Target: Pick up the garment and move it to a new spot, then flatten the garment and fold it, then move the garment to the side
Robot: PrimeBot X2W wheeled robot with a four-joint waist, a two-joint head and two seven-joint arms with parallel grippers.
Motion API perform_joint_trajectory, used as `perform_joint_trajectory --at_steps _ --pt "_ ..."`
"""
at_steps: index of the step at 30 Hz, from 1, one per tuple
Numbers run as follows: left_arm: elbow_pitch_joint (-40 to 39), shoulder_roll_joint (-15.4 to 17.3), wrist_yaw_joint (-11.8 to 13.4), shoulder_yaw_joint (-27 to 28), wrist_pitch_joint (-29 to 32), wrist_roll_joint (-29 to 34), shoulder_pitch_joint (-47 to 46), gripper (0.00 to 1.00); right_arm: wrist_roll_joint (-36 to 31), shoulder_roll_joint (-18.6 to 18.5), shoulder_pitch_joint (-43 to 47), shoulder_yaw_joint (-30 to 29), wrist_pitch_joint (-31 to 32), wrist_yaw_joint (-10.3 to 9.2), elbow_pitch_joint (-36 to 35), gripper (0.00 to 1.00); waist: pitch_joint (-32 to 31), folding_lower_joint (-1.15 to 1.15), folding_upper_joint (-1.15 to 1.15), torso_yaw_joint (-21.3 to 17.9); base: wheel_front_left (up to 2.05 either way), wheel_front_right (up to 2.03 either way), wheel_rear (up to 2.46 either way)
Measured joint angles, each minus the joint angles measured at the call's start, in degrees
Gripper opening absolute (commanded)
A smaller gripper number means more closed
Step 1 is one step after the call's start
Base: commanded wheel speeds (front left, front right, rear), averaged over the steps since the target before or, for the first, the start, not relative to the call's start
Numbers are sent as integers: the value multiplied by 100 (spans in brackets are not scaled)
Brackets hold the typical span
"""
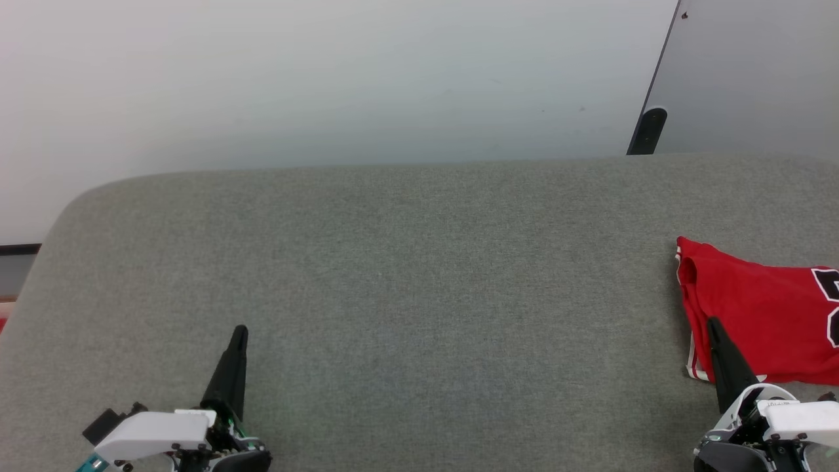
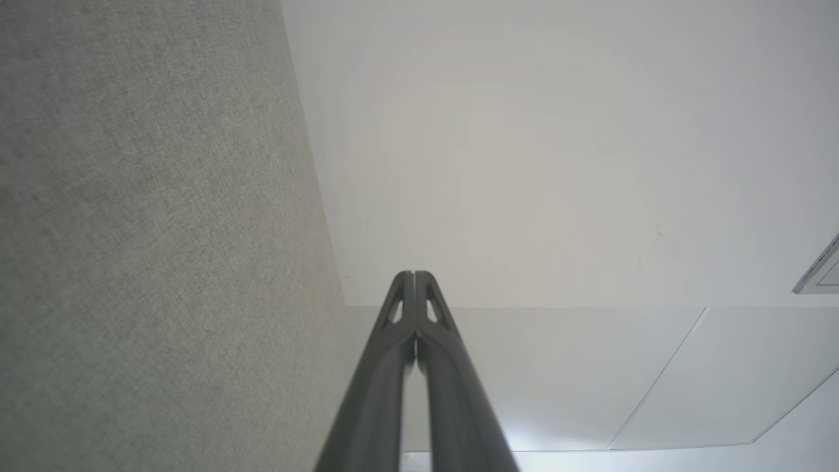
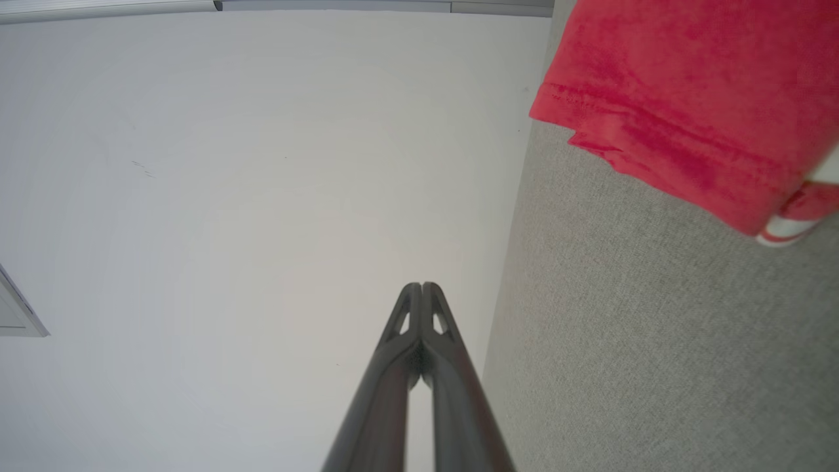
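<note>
At 7 o'clock in your head view, nearest you, the left gripper (image 1: pixel 239 334) sits low over the grey fabric surface (image 1: pixel 419 262). Its two dark fingers point toward 12 o'clock, and its jaws are pressed together with nothing between them. The left wrist view confirms this: the left gripper's (image 2: pixel 414 275) tips meet, with the surface (image 2: pixel 131 229) running along the 9 o'clock side.

At 5 o'clock, the right gripper (image 1: pixel 714 326) mirrors it, jaws likewise closed and empty. Its tip overlaps the near left corner of the garment (image 1: pixel 754 308) in the head view. From the right wrist view, the right gripper (image 3: pixel 421 287) is clear of the cloth, the garment (image 3: pixel 688 98) lying off at 1 o'clock on the surface (image 3: pixel 655 360).

The garment rests flat at 3 to 4 o'clock, at the right side of the surface, and runs off the picture's edge. It is bright red, with red-and-white striped trim at its near left corner and part of a black, white-outlined figure (too cut off to read) at the far right.

Beyond the surface's far edge lies a pale, plain expanse. At 1 o'clock, a grey panel (image 1: pixel 754 72) slants, with a dark rounded piece (image 1: pixel 649 130) at its lower corner.
</note>
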Motion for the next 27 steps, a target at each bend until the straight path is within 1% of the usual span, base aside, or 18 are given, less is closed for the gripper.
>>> perform_joint_trajectory --at_steps 27 --pt "-1 -3 0 2 1 0 -1 0 0 0 0 0 0 0 0 0 0 0 0 0 0 0 0"
